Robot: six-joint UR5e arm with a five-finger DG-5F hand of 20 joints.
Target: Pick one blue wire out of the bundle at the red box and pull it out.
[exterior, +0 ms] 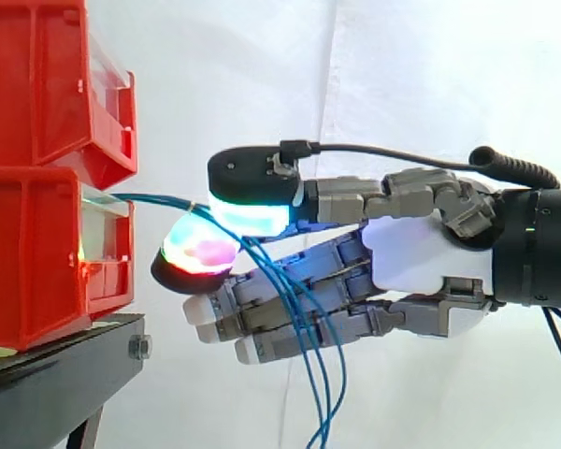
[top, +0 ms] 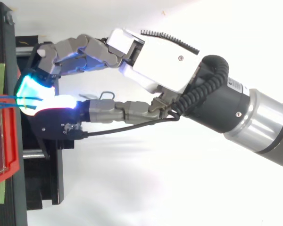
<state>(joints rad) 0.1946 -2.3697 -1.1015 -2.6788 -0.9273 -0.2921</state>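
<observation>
Just beside the red box (exterior: 37, 253), a blue wire (exterior: 159, 198) is pinched by the robot hand (exterior: 421, 253); more blue strands (exterior: 310, 374) are draped farther from it.

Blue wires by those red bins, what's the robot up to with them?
The robot's hand is pinching a blue wire between two glowing fingertips, just in front of the lower red bin. The wire runs nearly level from the bin's front to that pinch. The other fingers are stretched out below. More blue wire hangs in loose strands past them. How many strands are in the pinch is hard to tell.
</observation>
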